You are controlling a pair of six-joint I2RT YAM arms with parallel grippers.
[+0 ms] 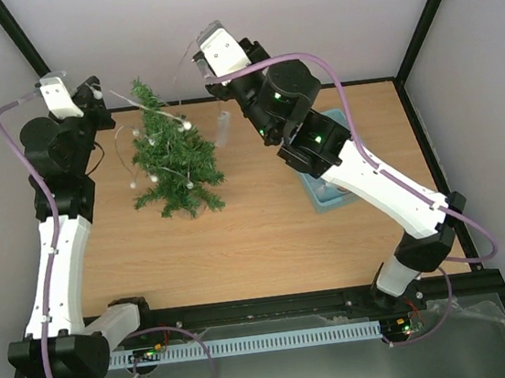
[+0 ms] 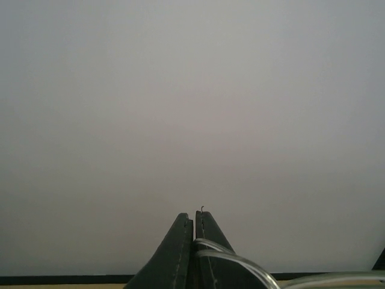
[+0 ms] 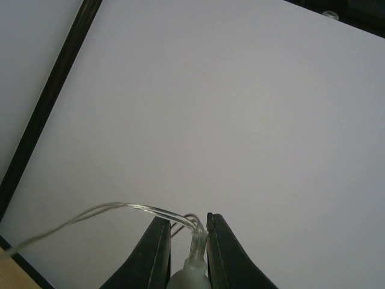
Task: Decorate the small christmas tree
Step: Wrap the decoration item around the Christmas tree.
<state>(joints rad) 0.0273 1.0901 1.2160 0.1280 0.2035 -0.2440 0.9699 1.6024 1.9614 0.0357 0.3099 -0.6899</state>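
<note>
**A:** Our left tool (image 2: 194, 215) is pressed together on the thin light string (image 3: 120, 206), and our right tool (image 3: 187, 218) pinches a bulb of it. What's our worry?

**B:** If we pull either end, we could tip the small christmas tree (image 1: 176, 166), or the wire could slip free.

**A:** Where is the tree?

**B:** It's upright on the worktop (image 1: 267, 233), far left, between our arms. It's bushy, dark green and pointed, with the string and white bulbs draped across it.
</note>
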